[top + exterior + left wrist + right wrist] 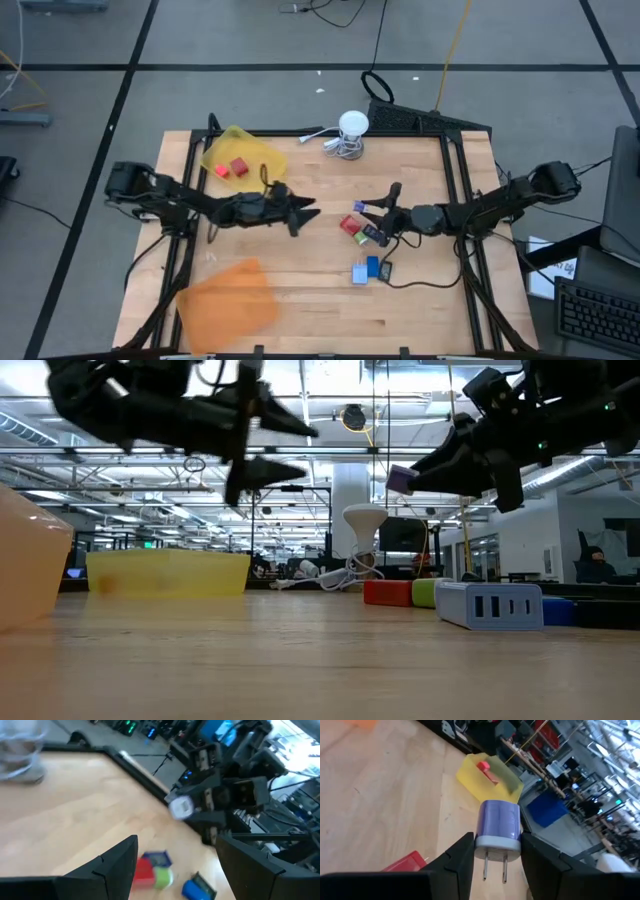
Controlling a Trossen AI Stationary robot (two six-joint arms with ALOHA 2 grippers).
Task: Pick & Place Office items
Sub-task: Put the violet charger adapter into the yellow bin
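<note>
Wooden table [300,310] | right hand [496,851] clamped on purple plug [498,825] (held aloft) | left hand [310,211] apart, empty

The surface [300,290] is pale wood, smooth with a light grain. The yellow tray [240,150] and orange tray [225,305] look like translucent plastic. The plug [498,825] is smooth lilac plastic with two shiny metal prongs, between matt black tool fingers [462,857].

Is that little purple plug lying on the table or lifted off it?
Lifted. The right gripper is shut on the purple plug, and the low view shows it well above the table.
</note>
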